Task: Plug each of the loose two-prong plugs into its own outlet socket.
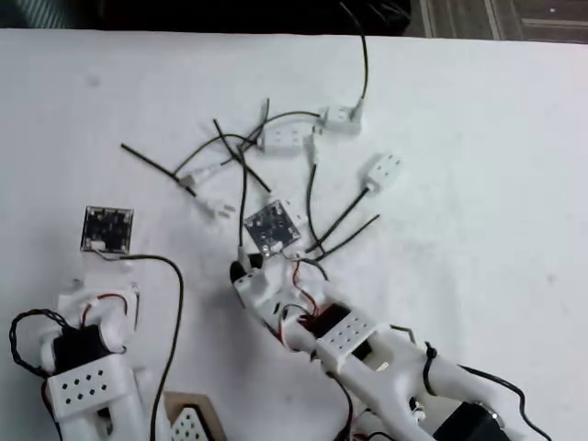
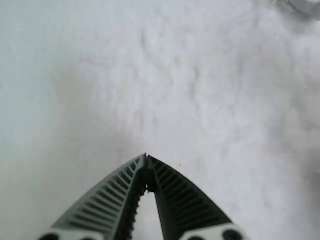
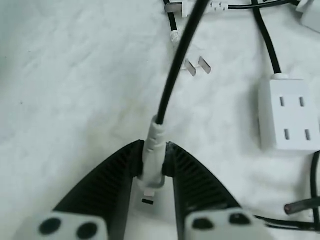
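Observation:
My right gripper (image 3: 152, 167) is shut on the white body of a two-prong plug (image 3: 151, 160), low over the table. The plug's black cord (image 3: 175, 75) runs away from the fingers. In the high view this gripper (image 1: 241, 269) sits at the table's middle, below its camera board. A loose plug (image 3: 197, 65) lies just ahead, prongs bare, and appears in the high view as the loose plug (image 1: 219, 208). A white outlet block (image 3: 292, 115) lies beside it. Other outlet blocks (image 1: 283, 139), (image 1: 383, 171) lie farther back. My left gripper (image 2: 146, 162) is shut on nothing above bare table.
Black cords (image 1: 312, 193) cross in a tangle between the outlet blocks. A third block (image 1: 340, 118) has a cord leading off the far edge. The left arm (image 1: 92, 340) rests at the near left, with bare white table (image 1: 73, 119) beyond it.

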